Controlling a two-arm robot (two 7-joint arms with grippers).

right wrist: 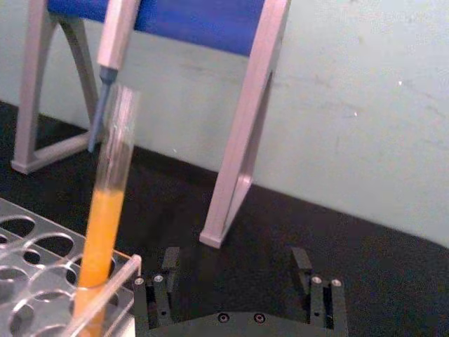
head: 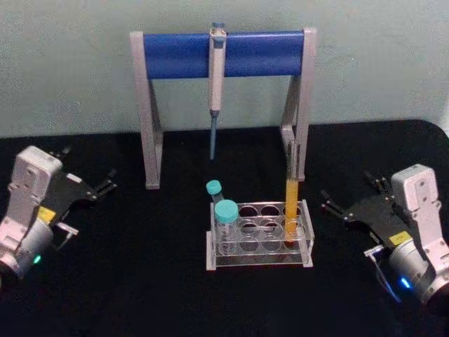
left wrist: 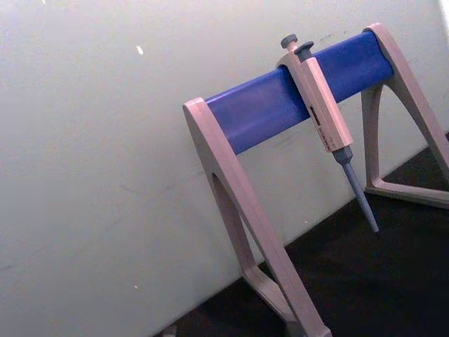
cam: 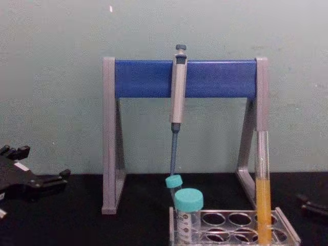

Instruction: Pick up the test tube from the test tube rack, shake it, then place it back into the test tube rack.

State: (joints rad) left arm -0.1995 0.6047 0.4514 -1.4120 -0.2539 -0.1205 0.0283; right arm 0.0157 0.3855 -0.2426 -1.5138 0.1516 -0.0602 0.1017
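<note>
Right hand (head: 335, 208) open and empty at 3 o'clock of test tube (head: 291, 210); approach level, grip bare glass above rack (head: 259, 263), lift vertically.

Soft, even light throughout, faint shadows, slightly blurred, no glare.
</note>
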